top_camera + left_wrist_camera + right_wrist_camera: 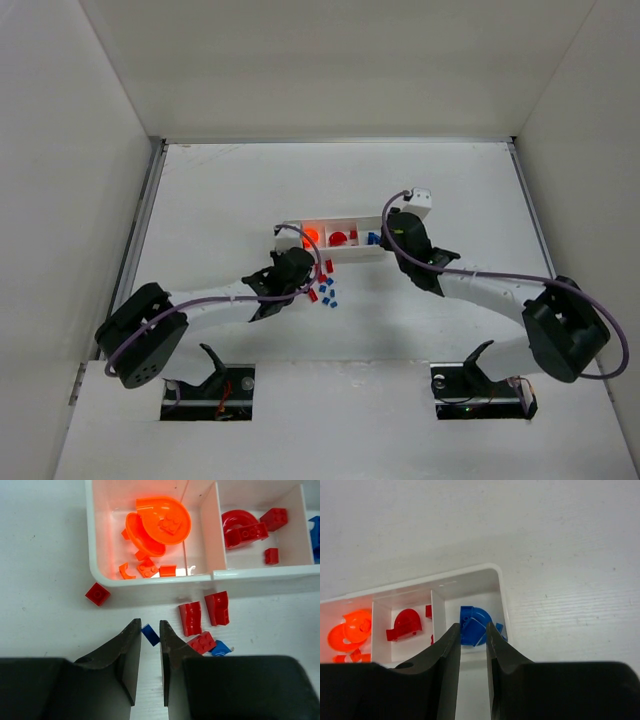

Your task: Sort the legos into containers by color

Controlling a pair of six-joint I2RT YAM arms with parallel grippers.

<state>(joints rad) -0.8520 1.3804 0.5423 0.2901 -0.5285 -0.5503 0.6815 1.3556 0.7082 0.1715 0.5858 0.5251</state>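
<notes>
Legos [191,618] lie mid-counter [220,200] beside the tray [250,573]; your left gripper [149,625], narrow, straddles a blue brick [150,635], perhaps touching; your right gripper [472,626], narrow and holding a blue piece, hovers above the tray.

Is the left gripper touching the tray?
Apart. The left wrist view shows a strip of bare table between the left gripper fingertips and the tray near wall.
</notes>
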